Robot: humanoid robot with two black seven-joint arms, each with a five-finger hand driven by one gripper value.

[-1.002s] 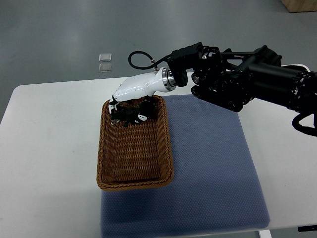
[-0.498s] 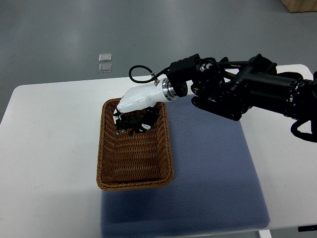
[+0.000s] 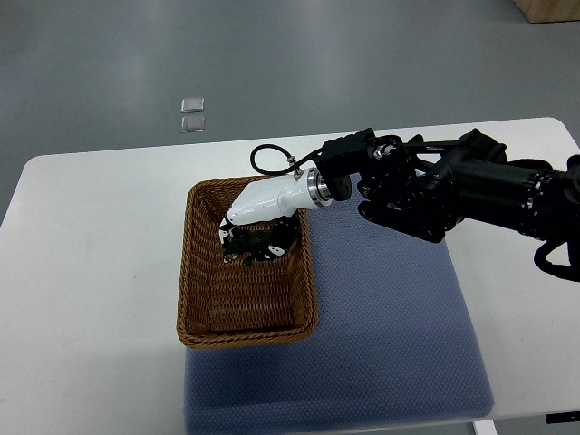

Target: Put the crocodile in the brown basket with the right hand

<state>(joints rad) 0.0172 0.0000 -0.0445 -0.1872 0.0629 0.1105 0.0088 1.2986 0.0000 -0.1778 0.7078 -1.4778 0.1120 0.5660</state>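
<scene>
A brown wicker basket (image 3: 204, 313) stands on the white table, its right side overlapping a blue mat. My right arm reaches in from the right edge, and its white-backed right hand (image 3: 254, 243) hangs over the far half of the basket. The black fingers (image 3: 279, 241) curl down around a dark green crocodile (image 3: 245, 243), which is held low inside the basket, near its weave. Most of the toy is hidden by the fingers. No left arm shows.
The blue-grey mat (image 3: 390, 326) covers the table's middle and right. The white table (image 3: 91, 272) is bare to the left of the basket. Two small clear squares (image 3: 191, 113) lie on the grey floor beyond the table. A cardboard box corner (image 3: 551, 9) shows at top right.
My right hand has moved almost straight down, carrying the crocodile from the basket's far rim down into the basket.
</scene>
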